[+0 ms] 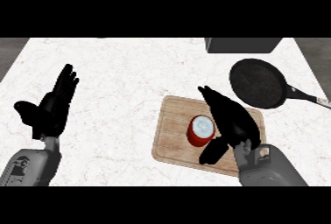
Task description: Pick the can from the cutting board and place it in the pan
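Reaching with the right hand [231,120], fingers wide and holding nothing, just right of the red can [201,131] standing on the cutting board [174,135]; curling squarely round can before lifting toward pan [257,83].

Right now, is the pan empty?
Empty: the pan shows only bare black base; the can sits on the cutting board.
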Motion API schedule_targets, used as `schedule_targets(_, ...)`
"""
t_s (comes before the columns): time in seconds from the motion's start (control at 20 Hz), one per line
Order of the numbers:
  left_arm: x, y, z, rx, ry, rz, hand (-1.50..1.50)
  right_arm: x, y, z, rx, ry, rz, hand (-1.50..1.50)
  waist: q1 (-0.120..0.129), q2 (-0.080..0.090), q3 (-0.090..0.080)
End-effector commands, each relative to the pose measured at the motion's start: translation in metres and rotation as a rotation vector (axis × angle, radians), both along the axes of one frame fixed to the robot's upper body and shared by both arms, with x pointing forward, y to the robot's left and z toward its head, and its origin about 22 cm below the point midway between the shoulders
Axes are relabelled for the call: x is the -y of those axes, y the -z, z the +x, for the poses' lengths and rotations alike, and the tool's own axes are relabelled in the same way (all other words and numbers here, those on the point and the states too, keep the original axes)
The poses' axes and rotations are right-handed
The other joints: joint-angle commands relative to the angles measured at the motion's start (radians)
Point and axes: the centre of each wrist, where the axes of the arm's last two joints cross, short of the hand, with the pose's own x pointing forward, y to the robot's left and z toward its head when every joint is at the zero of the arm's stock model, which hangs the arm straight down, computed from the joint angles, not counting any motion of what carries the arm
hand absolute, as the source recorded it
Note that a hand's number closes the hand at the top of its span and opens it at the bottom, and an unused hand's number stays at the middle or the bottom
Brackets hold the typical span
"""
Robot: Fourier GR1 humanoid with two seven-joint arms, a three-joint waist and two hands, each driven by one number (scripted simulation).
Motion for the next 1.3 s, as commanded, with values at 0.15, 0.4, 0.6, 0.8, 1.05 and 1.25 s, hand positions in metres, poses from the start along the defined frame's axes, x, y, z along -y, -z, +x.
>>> schedule_targets(0.15,-0.007,0.001,-0.007,-0.005,0.008,0.0,0.0,-0.014,0.015,0.002,-0.083,-0.003,-0.16,-1.5,0.001,-0.001,0.0)
schedule_targets(0.4,0.008,0.014,0.01,-0.004,-0.003,0.005,0.0,-0.01,0.021,0.018,-0.096,0.007,-0.166,-1.5,-0.005,0.001,0.0)
schedule_targets(0.6,0.001,0.004,0.001,-0.008,-0.006,0.0,0.0,0.001,0.024,0.014,-0.131,0.002,-0.158,-1.5,-0.004,0.0,0.0)
schedule_targets(0.8,0.003,0.013,0.008,0.006,-0.016,-0.011,0.0,-0.015,0.043,0.027,-0.149,0.001,-0.192,-1.5,-0.003,0.001,0.0)
schedule_targets(1.05,-0.01,-0.001,0.005,0.006,-0.015,-0.01,0.0,-0.011,0.06,0.011,-0.2,-0.004,-0.218,-1.5,-0.005,0.0,0.0)
schedule_targets(1.25,0.014,-0.001,0.001,0.005,-0.013,-0.014,0.0,-0.008,0.076,0.026,-0.222,-0.018,-0.212,-1.5,-0.002,0.0,0.0)
